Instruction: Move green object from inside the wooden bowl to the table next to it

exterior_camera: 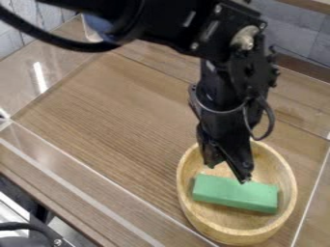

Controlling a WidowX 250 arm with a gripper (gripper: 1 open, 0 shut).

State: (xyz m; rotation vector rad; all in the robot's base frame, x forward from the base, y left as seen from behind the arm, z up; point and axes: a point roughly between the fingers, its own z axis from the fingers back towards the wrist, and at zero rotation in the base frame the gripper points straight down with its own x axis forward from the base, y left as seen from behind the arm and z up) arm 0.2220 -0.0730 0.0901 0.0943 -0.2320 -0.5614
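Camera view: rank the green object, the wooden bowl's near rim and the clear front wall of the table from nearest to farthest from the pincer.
1. Green object, just below the shut pincer, inside the bowl.
2. Wooden bowl's near rim, lower in the picture.
3. Clear front wall, far off at lower left.

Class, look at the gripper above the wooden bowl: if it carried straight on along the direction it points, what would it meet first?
Most likely the green object lying in the wooden bowl. The shut gripper points steeply down, its tip just above the block's top. With one view, depth is uncertain.
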